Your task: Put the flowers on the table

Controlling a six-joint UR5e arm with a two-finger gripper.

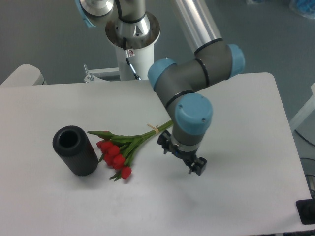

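The flowers (123, 147), a bunch of red tulips with green leaves and stems tied by a pale band, lie flat on the white table (241, 113). Their red heads rest against the black cylinder, and the stems point up and right toward the arm. My gripper (181, 156) hangs under the blue wrist cap just right of the stem ends. It is open, with nothing between its fingers and no contact with the flowers.
A black ribbed cylinder (75, 150) stands upright at the left, touching the tulip heads. The arm's base column (132, 34) stands at the table's back edge. A dark object (306, 211) sits off the table's front right corner.
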